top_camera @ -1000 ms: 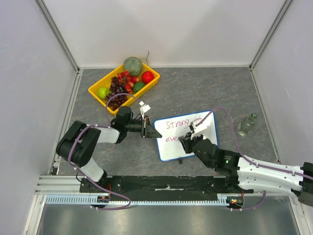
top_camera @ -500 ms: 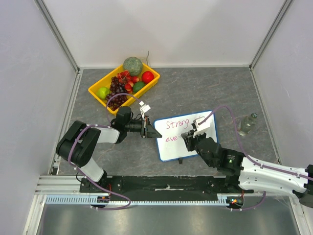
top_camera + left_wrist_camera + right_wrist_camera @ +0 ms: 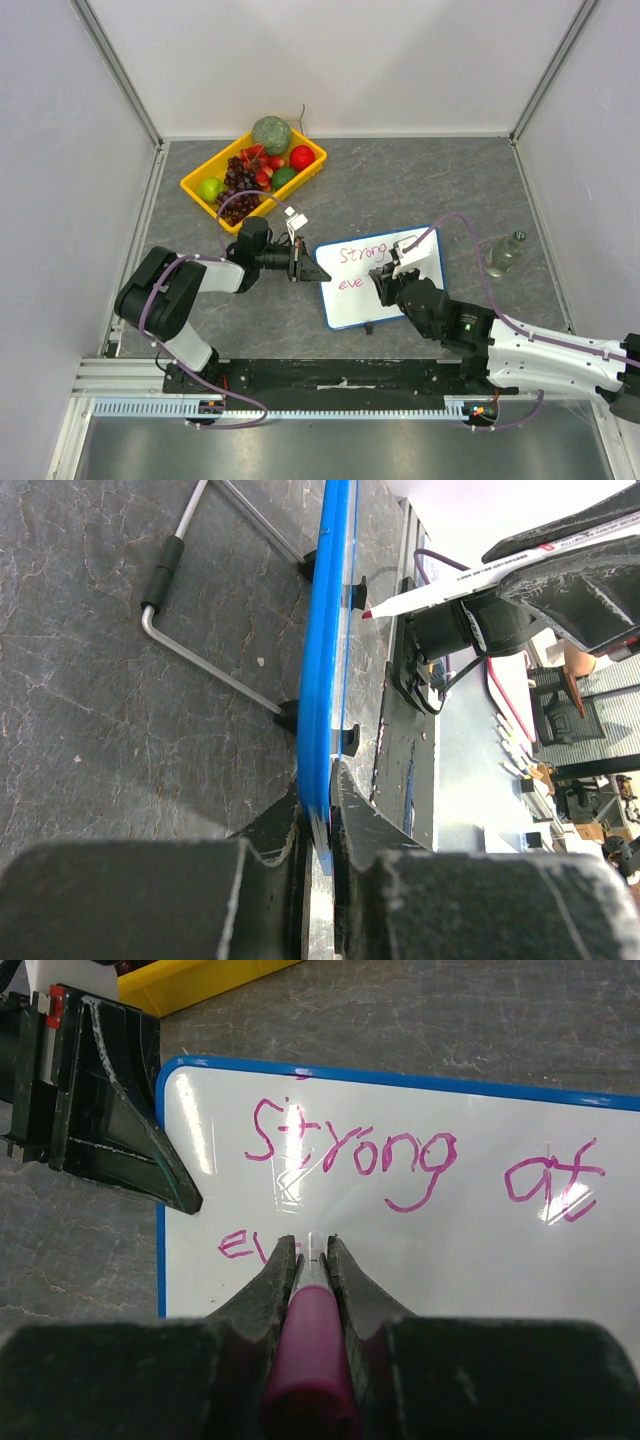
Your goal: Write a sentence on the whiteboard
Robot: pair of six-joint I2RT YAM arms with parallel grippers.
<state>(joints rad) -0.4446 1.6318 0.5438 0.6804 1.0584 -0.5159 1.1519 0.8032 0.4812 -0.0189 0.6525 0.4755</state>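
Note:
The whiteboard (image 3: 352,306) lies on the table, a white board with a blue rim (image 3: 324,630). My left gripper (image 3: 316,272) is shut on its left edge, and in the left wrist view its jaws (image 3: 318,802) pinch the rim. On the board, the sentence reads "Strong at" (image 3: 350,1150) in pink, with "eve" (image 3: 238,1246) starting a second line. My right gripper (image 3: 312,1244) is shut on a pink marker (image 3: 308,1350), whose tip sits at the board just right of "eve". From above, the right gripper (image 3: 384,280) hovers over the board's middle.
A yellow tray (image 3: 196,186) of fruit stands at the back left. A small clear bottle (image 3: 505,253) stands right of the board. A wire stand (image 3: 165,570) folds out under the board. Grey walls close in the table on three sides.
The right arm with the marker has shifted slightly over the second line. The left gripper and the board have not moved.

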